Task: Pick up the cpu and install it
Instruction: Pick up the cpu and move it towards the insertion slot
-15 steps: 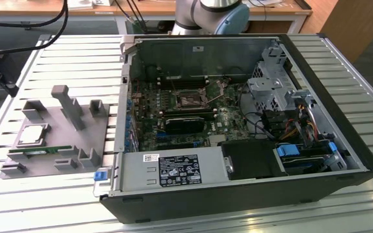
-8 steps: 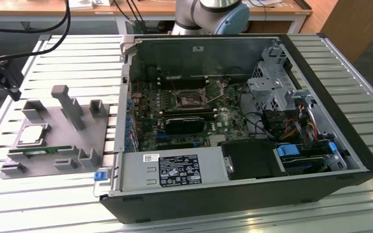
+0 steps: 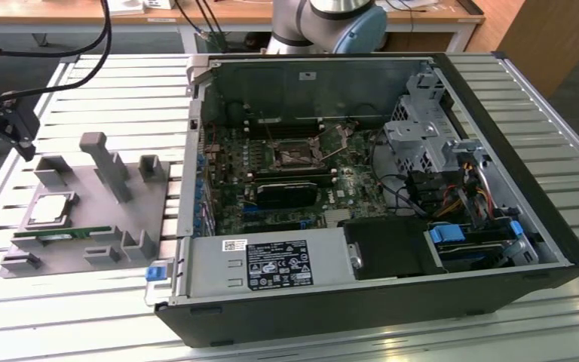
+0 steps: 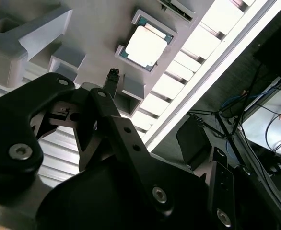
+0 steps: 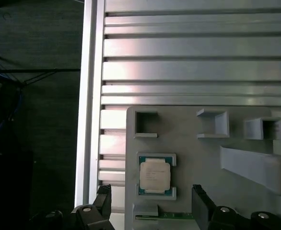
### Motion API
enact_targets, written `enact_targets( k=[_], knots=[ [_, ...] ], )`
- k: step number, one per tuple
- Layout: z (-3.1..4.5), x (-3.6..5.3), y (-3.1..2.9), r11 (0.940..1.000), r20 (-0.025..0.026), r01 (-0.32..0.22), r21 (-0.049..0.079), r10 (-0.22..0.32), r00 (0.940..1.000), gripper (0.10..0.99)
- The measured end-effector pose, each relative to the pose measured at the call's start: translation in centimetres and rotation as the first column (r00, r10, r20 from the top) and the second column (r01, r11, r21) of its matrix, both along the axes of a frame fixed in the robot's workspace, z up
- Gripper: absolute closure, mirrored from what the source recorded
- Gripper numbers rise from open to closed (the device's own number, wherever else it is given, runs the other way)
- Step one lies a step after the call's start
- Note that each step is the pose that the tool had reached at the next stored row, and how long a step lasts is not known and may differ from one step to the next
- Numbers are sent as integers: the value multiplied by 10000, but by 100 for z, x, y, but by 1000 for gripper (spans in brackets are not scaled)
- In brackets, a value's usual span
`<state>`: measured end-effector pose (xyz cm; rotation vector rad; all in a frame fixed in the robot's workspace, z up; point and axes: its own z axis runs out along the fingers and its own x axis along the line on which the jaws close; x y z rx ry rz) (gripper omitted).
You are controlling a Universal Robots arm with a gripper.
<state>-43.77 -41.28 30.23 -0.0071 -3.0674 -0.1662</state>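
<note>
One slatted aluminium table point(image 3: 68, 332) carries everything. On it lies one open computer case point(image 3: 370, 320), on its side, with a single green motherboard point(image 3: 310, 177) exposed inside and one grey power-supply box point(image 3: 269, 264) along the near wall. One robot arm point(image 3: 330, 23) rises behind the case at the far edge of the table.

To the exterior view's left of the case, just beside it, sits one grey fixture plate point(image 3: 118, 219) with several upright posts and low blocks. In the first wrist view three small open-sided brackets point(image 5: 215, 123) stand in a row along one edge of that plate.

The gripper point(image 5: 150, 190) hangs over the plate's outer side, at the exterior view's far left. Its two black fingers point(image 5: 200, 201) stand wide apart and hold nothing. In the first wrist view they flank the chip's nest without touching it.

One long green memory stick point(image 3: 58, 235) lies in a slot on the plate, just beside the chip on the near side.

The cpu point(image 5: 155, 176) – only one – rests flat in its own square nest on the fixture plate, silver top up, with a thin green rim around it. It is well apart from the motherboard and outside the case – not lifted, not gripped.
</note>
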Motion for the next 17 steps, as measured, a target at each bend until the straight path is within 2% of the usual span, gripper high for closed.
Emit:
enact_targets(
  k=[7,17],
  knots=[
    [-25,-12,-75,9999,1,-141,15,141,9999,325],
    [-30,-20,-127,9985,0,-555,6,555,9985,325]
  ],
)
